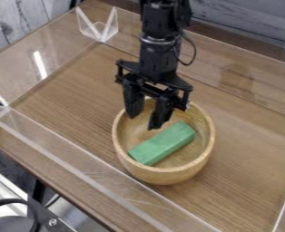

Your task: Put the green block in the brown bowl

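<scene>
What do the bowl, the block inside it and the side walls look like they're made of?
Brown bowl: apparently wood, matte, faint grain showing. Green block: solid colour, matte; painted wood or plastic, can't tell. Side walls: clear plastic or acrylic, see-through with glare.

Single view only — one fixed camera, raised above the near corner of the wooden tabletop [73, 100] and angled down across it. The grain and the clear acrylic side walls [36, 136] run diagonally through the picture, so the view faces the workspace obliquely, not square-on. Close range: the round light-brown wooden bowl [127, 149] sits just below centre. The black robot arm [161, 36] enters from the top edge — its base out of view. No second view to share anything with.
</scene>
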Robot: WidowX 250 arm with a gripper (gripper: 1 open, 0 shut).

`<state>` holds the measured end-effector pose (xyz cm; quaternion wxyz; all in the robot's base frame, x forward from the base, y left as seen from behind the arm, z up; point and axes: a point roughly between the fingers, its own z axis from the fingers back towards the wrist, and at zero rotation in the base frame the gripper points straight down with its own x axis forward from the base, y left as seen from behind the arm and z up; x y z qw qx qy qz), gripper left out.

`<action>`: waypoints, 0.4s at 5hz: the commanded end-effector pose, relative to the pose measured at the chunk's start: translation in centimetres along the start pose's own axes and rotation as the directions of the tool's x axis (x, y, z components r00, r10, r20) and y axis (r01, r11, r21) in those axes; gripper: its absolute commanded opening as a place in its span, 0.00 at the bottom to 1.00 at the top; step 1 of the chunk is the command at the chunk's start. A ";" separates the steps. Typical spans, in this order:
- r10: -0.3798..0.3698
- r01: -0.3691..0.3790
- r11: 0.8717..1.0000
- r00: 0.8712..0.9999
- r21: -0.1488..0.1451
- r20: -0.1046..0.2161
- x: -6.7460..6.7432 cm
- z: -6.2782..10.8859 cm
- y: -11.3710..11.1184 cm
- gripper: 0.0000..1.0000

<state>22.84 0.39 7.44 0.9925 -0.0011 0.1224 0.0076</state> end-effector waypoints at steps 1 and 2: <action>0.010 -0.010 1.000 0.998 -0.006 0.066 -0.1 3.6 0.2 1.00; 0.033 -0.031 0.999 0.996 -0.020 0.085 -1.1 7.4 1.0 1.00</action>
